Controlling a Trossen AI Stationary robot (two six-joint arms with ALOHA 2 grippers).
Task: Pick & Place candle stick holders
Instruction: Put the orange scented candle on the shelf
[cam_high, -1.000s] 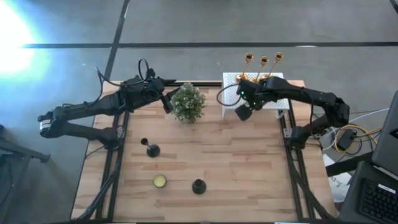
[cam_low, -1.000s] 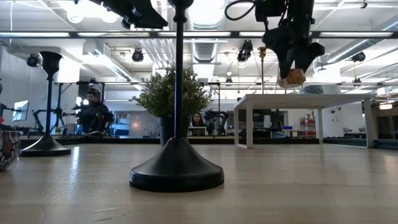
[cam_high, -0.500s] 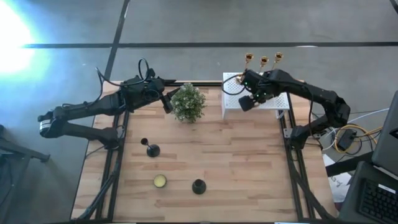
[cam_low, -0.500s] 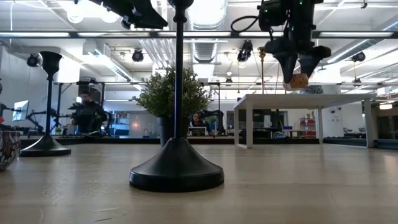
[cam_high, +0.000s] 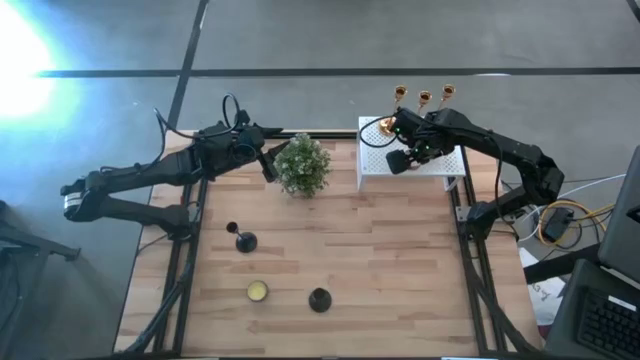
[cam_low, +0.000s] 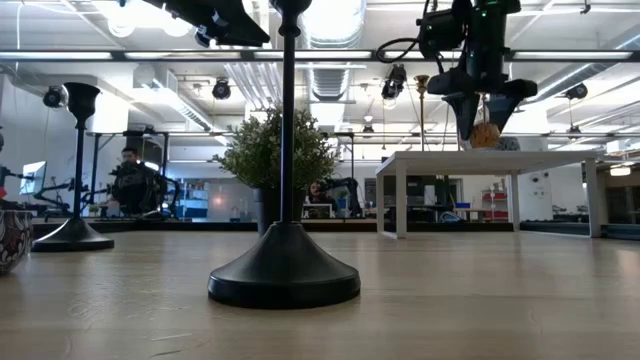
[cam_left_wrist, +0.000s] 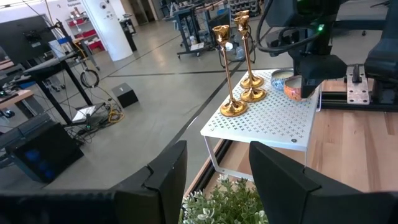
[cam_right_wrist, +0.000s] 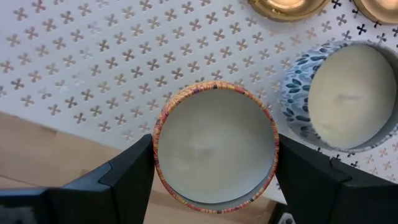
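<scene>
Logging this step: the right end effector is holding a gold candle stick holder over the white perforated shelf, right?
Not quite. The right wrist view shows the right end effector holding a round candle tin with a colourful rim, not a gold holder. It is over the white perforated shelf, as you said.

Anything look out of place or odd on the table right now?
Nothing is tipped, spilled or damaged. One oddity: the right gripper holds a round candle tin over the white perforated box, not a candle stick holder. The three gold candle stick holders stand upright there, and both black candle stick holders stand upright on the table.
</scene>
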